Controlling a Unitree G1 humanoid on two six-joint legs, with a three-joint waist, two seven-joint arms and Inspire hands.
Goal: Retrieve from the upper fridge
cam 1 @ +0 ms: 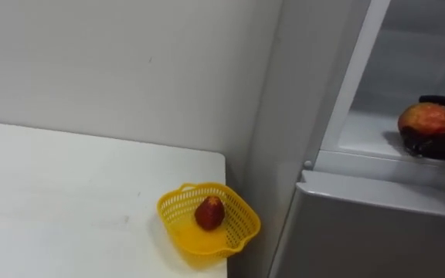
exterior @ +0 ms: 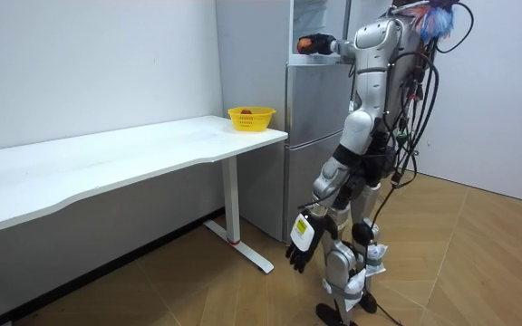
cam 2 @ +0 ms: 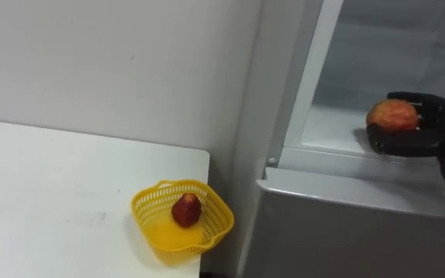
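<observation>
Inside the open upper fridge (cam 2: 408, 46), near the front edge of its shelf (cam 2: 327, 127), the right hand (cam 2: 429, 130) curled its fingers round a red-and-yellow fruit (cam 2: 392, 115). At the table's (cam 2: 52, 193) corner beside the fridge sat a yellow basket (cam 2: 149, 225) holding a small red fruit (cam 2: 185, 210). The robot stood facing the fridge, left hand (exterior: 301, 248) hanging loose-fingered by its thigh.

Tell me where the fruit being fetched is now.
On the right of the eye views, the fruit is clasped in the right hand above the upper fridge shelf, well right of the yellow basket.
</observation>
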